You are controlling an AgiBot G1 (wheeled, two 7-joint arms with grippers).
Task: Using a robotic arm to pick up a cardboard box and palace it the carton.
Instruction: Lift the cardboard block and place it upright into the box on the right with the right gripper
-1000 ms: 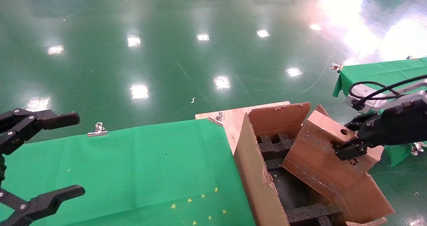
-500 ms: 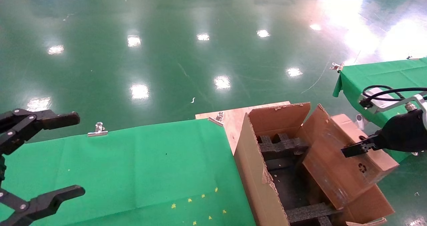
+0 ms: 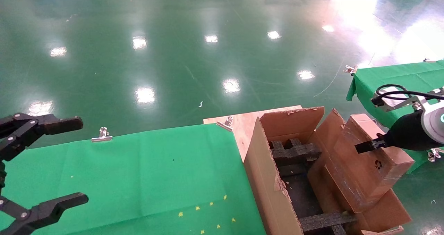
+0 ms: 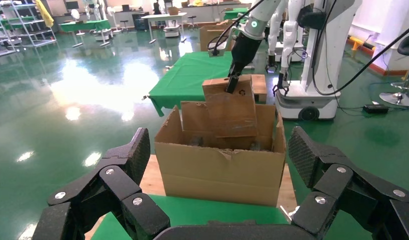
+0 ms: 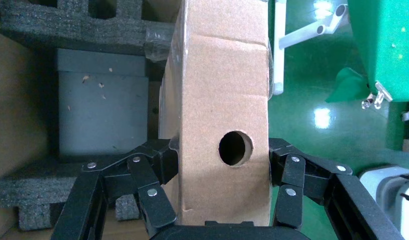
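Fingers of the black right gripper (image 5: 225, 195) on the white jointed robotic arm (image 3: 421, 127) are clamped on the 2 long side faces of the small plain brown cardboard box (image 3: 369, 160), close to the end face with its round punched hole (image 5: 235, 148). The box hangs tilted, its lower end dipping into the right side of the large brown corrugated carton (image 3: 269, 190) with ragged flaps, above the black foam inserts (image 3: 295, 151) and next to the raised right flap. The carton stands on a wooden board (image 3: 242, 122) beside the green cloth-covered table (image 3: 138, 172). The all-black left gripper (image 3: 41, 165) is parked over that cloth's left edge, fingers spread wide apart, holding nothing.
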